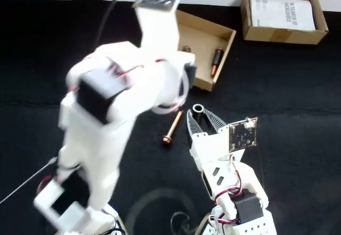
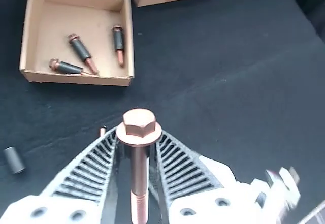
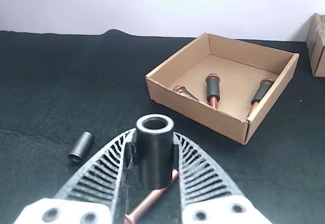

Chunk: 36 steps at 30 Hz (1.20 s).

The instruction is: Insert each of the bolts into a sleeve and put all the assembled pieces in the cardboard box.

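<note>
My left gripper (image 2: 137,136) is shut on a copper bolt (image 2: 138,153), its hex head pointing away from the wrist. My right gripper (image 3: 154,135) (image 1: 198,113) is shut on a dark sleeve (image 3: 155,155) (image 1: 198,108), held upright with its bore showing. Beneath it a second copper bolt (image 1: 173,127) (image 3: 151,200) lies on the black cloth. A loose sleeve (image 3: 81,146) (image 2: 13,159) lies nearby. The open cardboard box (image 1: 201,42) (image 2: 76,76) (image 3: 195,102) holds three assembled pieces (image 2: 81,50) (image 3: 212,88).
A second cardboard box (image 1: 281,34) with a printed sheet in it sits at the back right. The raised left arm (image 1: 114,118) blocks much of the table's left and middle in the high view. Open black cloth lies to the right of the right arm.
</note>
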Each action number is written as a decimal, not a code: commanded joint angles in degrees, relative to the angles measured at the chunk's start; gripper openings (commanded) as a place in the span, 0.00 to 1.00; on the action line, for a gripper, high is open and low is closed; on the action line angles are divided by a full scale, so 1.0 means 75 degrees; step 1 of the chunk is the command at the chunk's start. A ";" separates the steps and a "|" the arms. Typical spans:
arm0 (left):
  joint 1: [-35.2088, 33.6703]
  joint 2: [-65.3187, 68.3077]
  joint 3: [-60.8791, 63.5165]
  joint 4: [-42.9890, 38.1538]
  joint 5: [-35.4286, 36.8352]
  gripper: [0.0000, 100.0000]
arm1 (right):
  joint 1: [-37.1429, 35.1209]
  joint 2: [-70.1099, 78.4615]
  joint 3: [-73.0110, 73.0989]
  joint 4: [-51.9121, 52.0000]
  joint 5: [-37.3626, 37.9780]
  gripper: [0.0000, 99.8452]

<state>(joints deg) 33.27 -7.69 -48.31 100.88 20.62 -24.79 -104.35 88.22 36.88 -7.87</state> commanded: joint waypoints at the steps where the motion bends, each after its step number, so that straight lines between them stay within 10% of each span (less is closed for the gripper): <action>1: 0.0498 -0.1717 0.1330 0.0000 -0.0152 0.01 | 0.0111 0.0006 -0.0041 -0.0182 0.0070 0.01; 28: 0.0404 -0.4964 1.0614 -0.9940 -0.0176 0.01 | 0.0111 -0.0029 -0.0076 -0.0182 0.0059 0.01; 36: 0.0404 -0.4952 1.2384 -1.2155 -0.1711 0.01 | 0.0111 -0.0018 -0.0123 -0.0182 0.0070 0.01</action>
<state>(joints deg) 36.79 -43.47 41.98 16.31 10.07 -24.62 -104.35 88.22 36.88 -7.87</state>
